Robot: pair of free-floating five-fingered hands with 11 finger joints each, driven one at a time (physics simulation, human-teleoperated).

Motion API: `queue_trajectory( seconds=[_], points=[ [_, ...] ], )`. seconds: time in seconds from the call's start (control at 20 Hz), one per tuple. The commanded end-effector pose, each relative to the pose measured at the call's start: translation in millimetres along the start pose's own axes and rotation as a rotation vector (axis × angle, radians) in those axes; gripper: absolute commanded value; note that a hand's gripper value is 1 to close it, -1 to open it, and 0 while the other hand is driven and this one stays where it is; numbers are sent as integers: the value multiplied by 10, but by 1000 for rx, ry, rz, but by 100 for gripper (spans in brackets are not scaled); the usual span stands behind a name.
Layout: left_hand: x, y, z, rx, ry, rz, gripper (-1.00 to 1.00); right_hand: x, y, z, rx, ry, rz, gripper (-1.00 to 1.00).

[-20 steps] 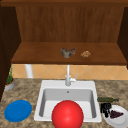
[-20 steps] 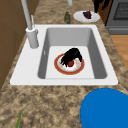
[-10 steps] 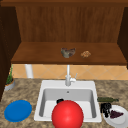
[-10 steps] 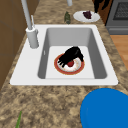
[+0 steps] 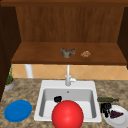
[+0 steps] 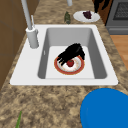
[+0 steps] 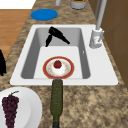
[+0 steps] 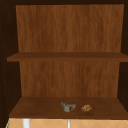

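Observation:
A red-rimmed plate point(image 6: 69, 65) with a white centre and a red fruit point(image 7: 57, 64) on it lies on the sink floor point(image 7: 42, 53). From the front it is hidden behind a big red ball point(image 5: 67, 114). My left hand point(image 6: 71, 52) hovers over the plate's left part, fingers straight and slanting down, holding nothing. It also shows from the right point(image 7: 56, 35) and the front point(image 5: 57, 99). My right hand point(image 5: 105, 108) hangs idle, fingers relaxed, over the counter beside a white plate point(image 5: 120, 119) of grapes point(image 7: 10, 106).
A faucet point(image 5: 68, 76) stands at the sink's back rim. A blue plate point(image 5: 18, 110) lies on the left counter and a dark green bottle point(image 7: 57, 97) on the right. The shelf above point(image 8: 37, 107) holds a grey bowl point(image 8: 68, 106) and a brown lump point(image 8: 86, 108). A potted plant point(image 5: 9, 80) stands far left.
My left hand has lifted slightly over the plate and edged left, so it now peeks out beside the red ball in the front view. The right hand has not moved.

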Motion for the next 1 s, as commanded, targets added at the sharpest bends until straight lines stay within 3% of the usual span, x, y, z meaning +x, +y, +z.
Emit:
queue_trajectory(
  seconds=[0.0,0.3,0.5,0.55,0.7,0.75,0.8,0.95],
  points=[
    [98,91,64,-70,-80,-62,-100,0,0,0,0,0,0,0],
    [399,153,304,-31,-44,-59,-100,0,0,0,0,0,0,0],
    [568,129,473,-19,-45,-77,-100,0,0,0,0,0,0,0],
    [631,79,512,-1,-20,-96,-100,0,0,0,0,0,0,0],
    [775,36,656,3,-20,-114,-100,0,0,0,0,0,0,0],
    [822,41,678,11,-27,-131,-100,0,0,0,0,0,0,0],
    [871,150,665,0,-52,-145,-100,0,0,0,0,0,0,0],
    [1036,253,752,-8,-65,-136,-100,0,0,0,0,0,0,0]
  ],
)
